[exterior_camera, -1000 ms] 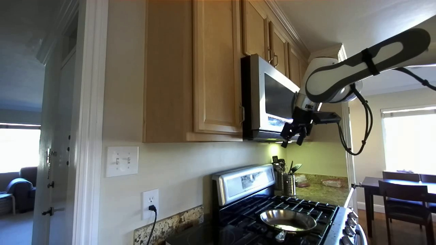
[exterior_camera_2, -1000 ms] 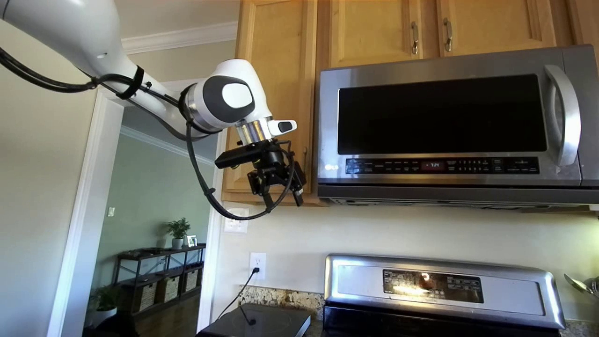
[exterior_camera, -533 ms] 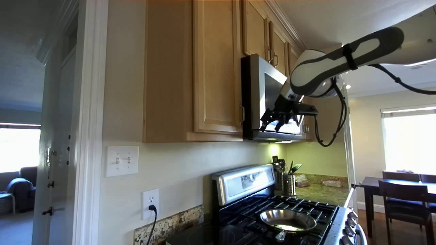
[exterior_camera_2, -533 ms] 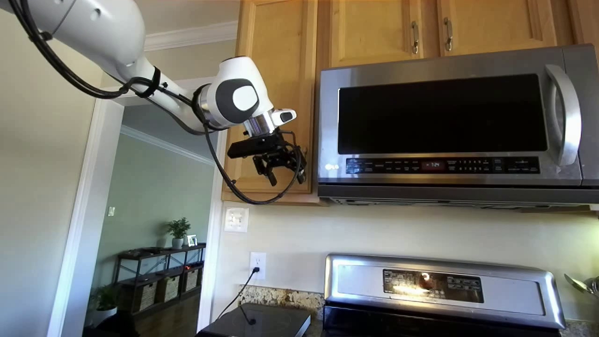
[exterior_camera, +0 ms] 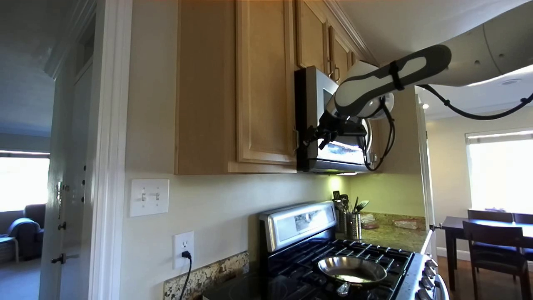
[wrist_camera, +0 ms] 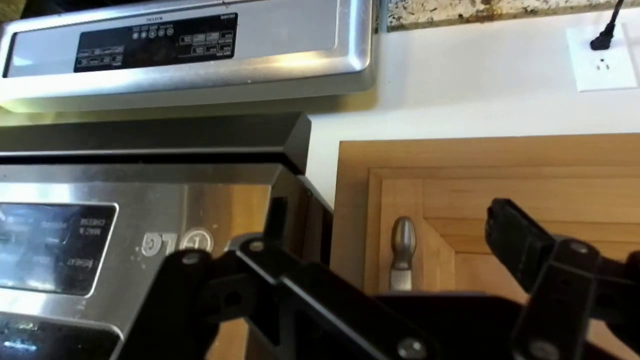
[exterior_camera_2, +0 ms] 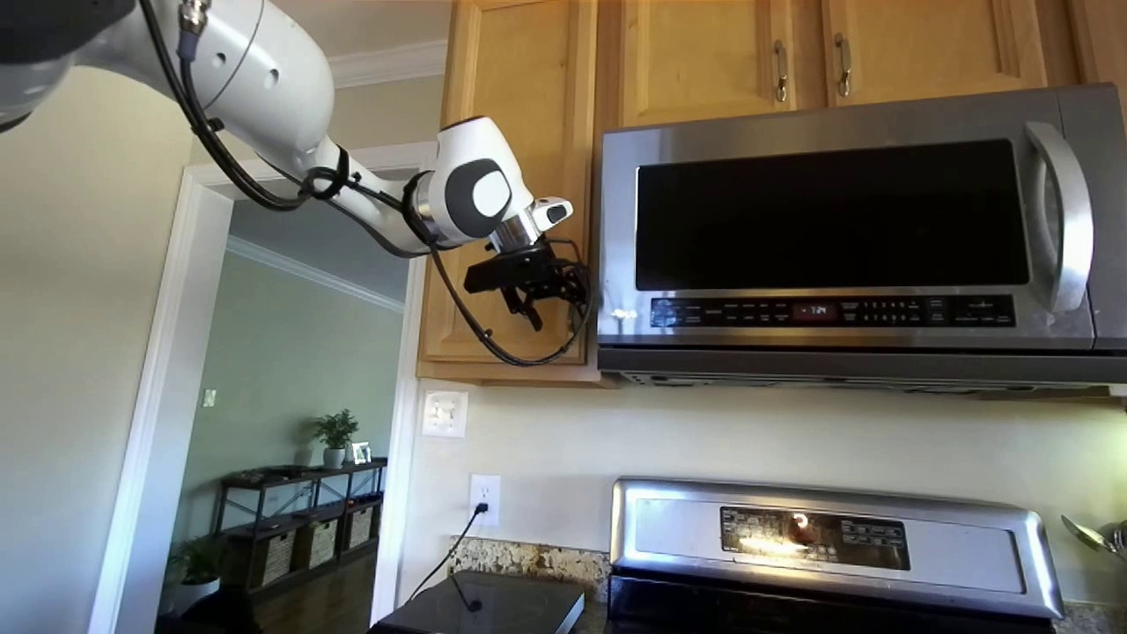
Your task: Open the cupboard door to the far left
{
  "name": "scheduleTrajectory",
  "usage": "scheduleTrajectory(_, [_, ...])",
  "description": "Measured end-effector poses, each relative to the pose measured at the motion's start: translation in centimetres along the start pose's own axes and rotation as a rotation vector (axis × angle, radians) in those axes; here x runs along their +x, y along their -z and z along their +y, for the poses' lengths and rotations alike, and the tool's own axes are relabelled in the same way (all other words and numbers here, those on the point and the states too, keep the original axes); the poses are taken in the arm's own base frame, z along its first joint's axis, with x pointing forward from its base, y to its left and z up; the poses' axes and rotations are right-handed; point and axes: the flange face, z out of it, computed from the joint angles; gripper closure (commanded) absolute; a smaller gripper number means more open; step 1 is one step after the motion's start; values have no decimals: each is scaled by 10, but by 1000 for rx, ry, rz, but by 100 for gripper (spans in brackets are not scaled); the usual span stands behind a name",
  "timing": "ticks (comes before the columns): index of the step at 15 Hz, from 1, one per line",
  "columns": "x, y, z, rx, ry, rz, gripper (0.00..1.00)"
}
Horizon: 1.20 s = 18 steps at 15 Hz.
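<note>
Your gripper [wrist_camera: 390, 217], black — cupboard door [exterior_camera_2: 524, 84], honey-brown; microwave [exterior_camera_2: 832, 216], silver and black — backsplash [exterior_camera: 210, 275], mottled brown and cream.

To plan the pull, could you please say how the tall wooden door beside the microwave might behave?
The door is likely stiff, being framed wood. With its handle near the microwave, it probably swings from the opposite edge. That handle's smooth metal may be slippery.

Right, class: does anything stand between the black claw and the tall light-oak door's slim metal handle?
Nothing visible does. In the wrist view, the slim metal handle on the tall light-oak door shows between the spread fingers of the black claw. The steel-and-black microwave stands beside the handle, so clearance there may be tight.
</note>
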Motion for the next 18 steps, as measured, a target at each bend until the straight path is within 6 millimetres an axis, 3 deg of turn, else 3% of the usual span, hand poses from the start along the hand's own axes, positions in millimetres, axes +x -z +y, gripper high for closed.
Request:
scheduleTrajectory(7, [33,-15,-2,37,-7,50,1])
scheduleTrajectory(8, [36,-17,-3,42,-8,53,8])
scheduleTrajectory(9, [36,-17,-3,45,-13,53,26])
scheduleTrajectory(10, [37,-16,-2,48,-17,56,28])
scheduleTrajectory(17, [38,-8,15,39,-50,61,72])
scheduleTrajectory(18, [37,-8,18,35,-53,61,41])
